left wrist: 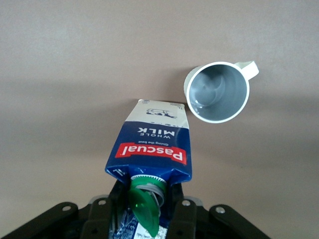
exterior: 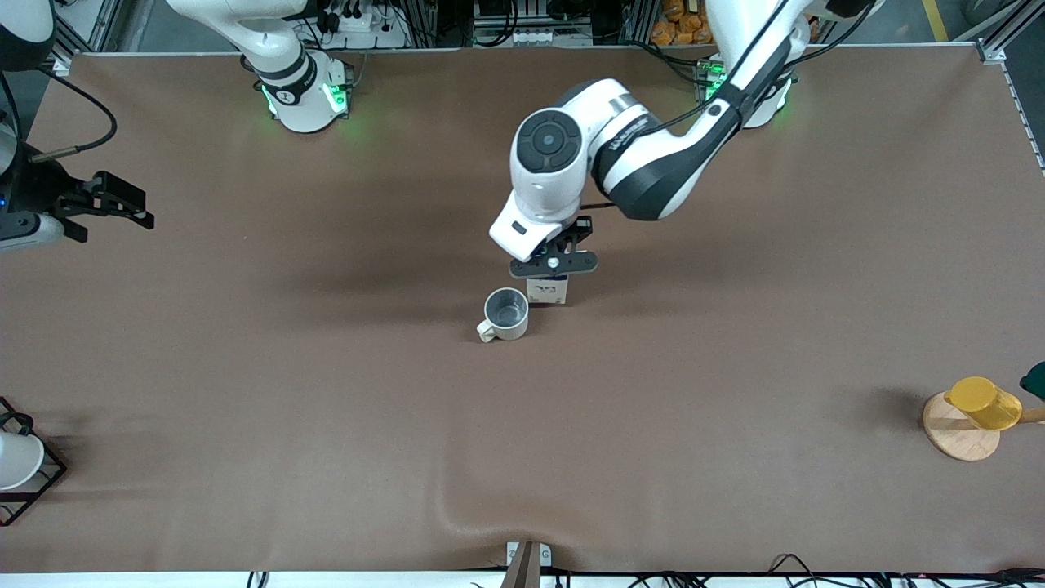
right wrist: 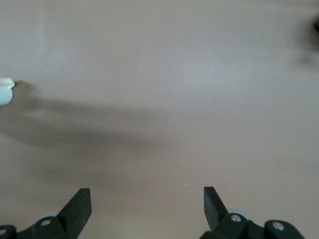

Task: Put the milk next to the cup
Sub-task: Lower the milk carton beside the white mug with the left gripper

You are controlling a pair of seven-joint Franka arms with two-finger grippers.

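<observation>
The milk (exterior: 548, 291), a dark-blue carton with a green cap, red band and white lower sides, stands upright in the middle of the table. It is just beside the cup (exterior: 506, 314), on the side toward the left arm's end and slightly farther from the front camera. My left gripper (exterior: 553, 263) is shut on its gabled top. The left wrist view shows the milk (left wrist: 152, 149), the gripper (left wrist: 148, 201) around the cap and the beige-grey cup (left wrist: 217, 92) right against the carton's base. I cannot tell if the carton's base touches the table. My right gripper (exterior: 114, 208) waits open and empty at the right arm's end, over bare table (right wrist: 147, 199).
A yellow cup (exterior: 984, 402) lies on a wooden stand (exterior: 955, 437) at the left arm's end, with a dark green object (exterior: 1035, 380) beside it. A white cup (exterior: 16, 461) sits in a black wire rack (exterior: 51, 474) at the right arm's end, near the front camera.
</observation>
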